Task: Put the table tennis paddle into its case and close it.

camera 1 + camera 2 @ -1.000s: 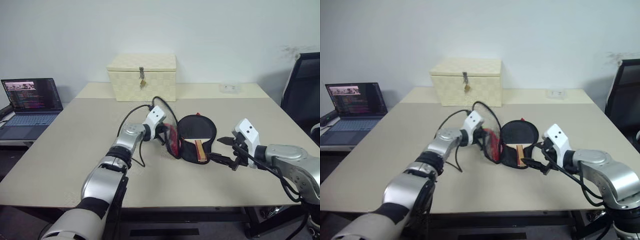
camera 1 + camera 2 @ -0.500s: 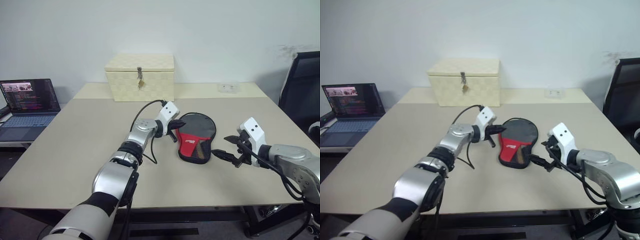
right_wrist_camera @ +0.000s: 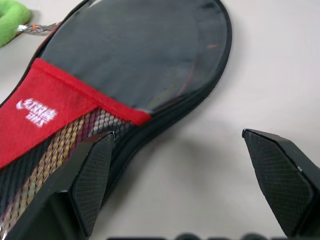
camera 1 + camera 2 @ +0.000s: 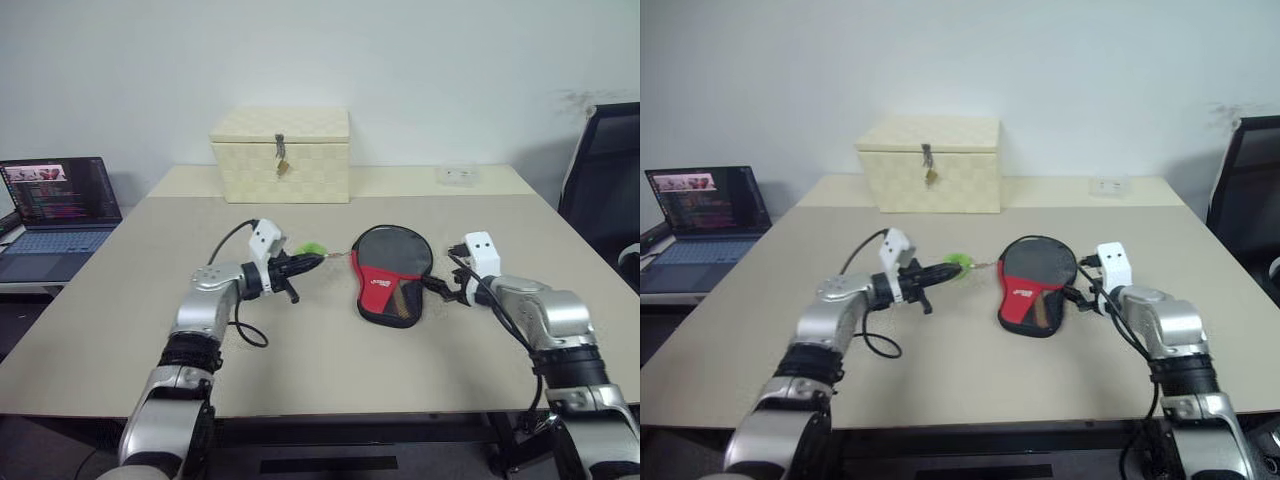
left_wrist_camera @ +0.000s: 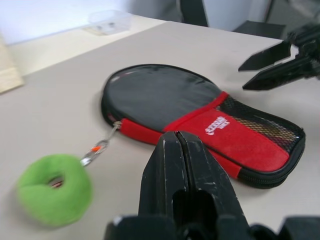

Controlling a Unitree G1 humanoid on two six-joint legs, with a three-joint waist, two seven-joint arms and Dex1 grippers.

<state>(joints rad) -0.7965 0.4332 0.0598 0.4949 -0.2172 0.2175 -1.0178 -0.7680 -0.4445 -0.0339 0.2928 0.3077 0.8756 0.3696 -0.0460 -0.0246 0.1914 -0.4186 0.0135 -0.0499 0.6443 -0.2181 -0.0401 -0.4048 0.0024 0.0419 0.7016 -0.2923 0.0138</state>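
Pale wall and a wide beige bench (image 4: 120, 300) set the scene. Going from the left, an open laptop (image 4: 58, 205) sits on a lower side table beyond the bench edge, and a cream woven box (image 4: 282, 155) with a small latch stands at the back of the bench.

Nearer, the left end effector (image 4: 312, 261) has its black fingers pressed together; in the left wrist view they meet with nothing between them. Its tips lie at or just beside a fuzzy green pull tag (image 5: 54, 188), which joins by a short metal link to the zip at the rim of the case (image 4: 390, 270); whether the tips touch the tag I cannot tell.

The case lies flat mid-bench, between the two arms. Its long axis runs from the black rounded part, toward the far wall, to the red narrow end with the mesh pocket, toward the robot and slightly right. A light-coloured shape shows through the mesh, so the table tennis paddle is probably inside, handle toward the robot, though the case hides it.

On the right, the right end effector (image 4: 1077, 297) stands wide open just off the case's right edge, one finger (image 3: 87, 182) close against the rim, holding nothing.

By my reading the paddle is in and the flap is down. What seems left is the zip: the case's right edge looks still undone, but the full run cannot be checked.
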